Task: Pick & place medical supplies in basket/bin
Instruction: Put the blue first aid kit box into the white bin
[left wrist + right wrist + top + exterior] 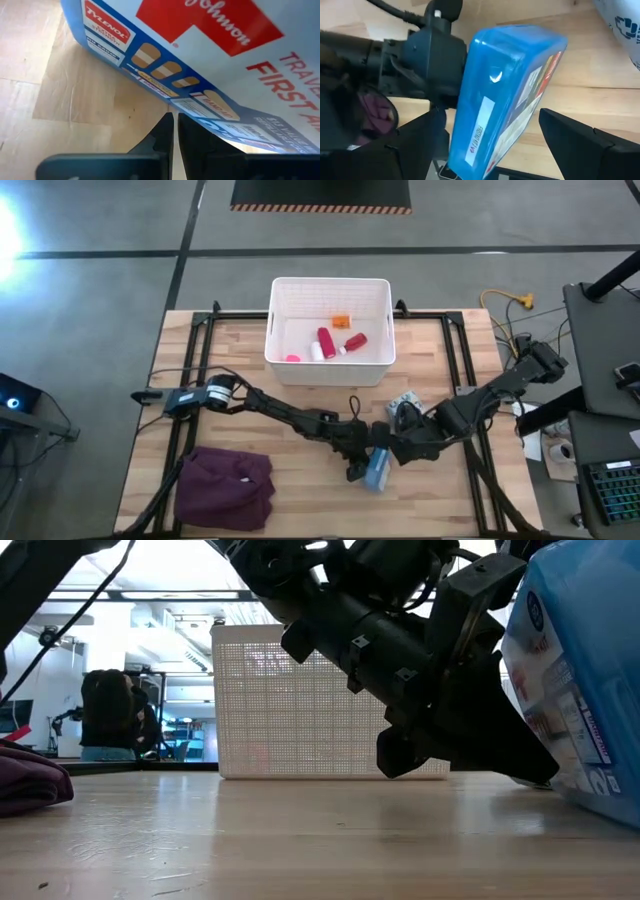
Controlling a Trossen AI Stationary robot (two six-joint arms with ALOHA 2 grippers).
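Observation:
The blue first-aid box (378,470) with a red cross stands tilted on the table's near middle (585,710). My left gripper (357,466), shut, reaches in from the left against it (173,120). My right gripper (386,448) is open and comes from the right, with one finger on each side of the box (490,114). The white basket (330,282) stands at the far edge and holds red bottles (325,343) and small pieces. The pale patterned packet (405,402) lies on the table beside the right arm. My left gripper has its shut fingertips (167,120) against the box's printed red-cross face near its lower edge (200,107), coming slanted down from the table's left. The box leans tilted over them, its lower edge on the table. My right gripper: whether either finger (427,132) touches the box cannot be told.
The maroon cloth (225,488) lies bunched at the near left corner. Black frame rails (200,350) run along the table's left and right sides. Cables and equipment sit beyond the right edge. Bare wood lies between the basket and the two grippers.

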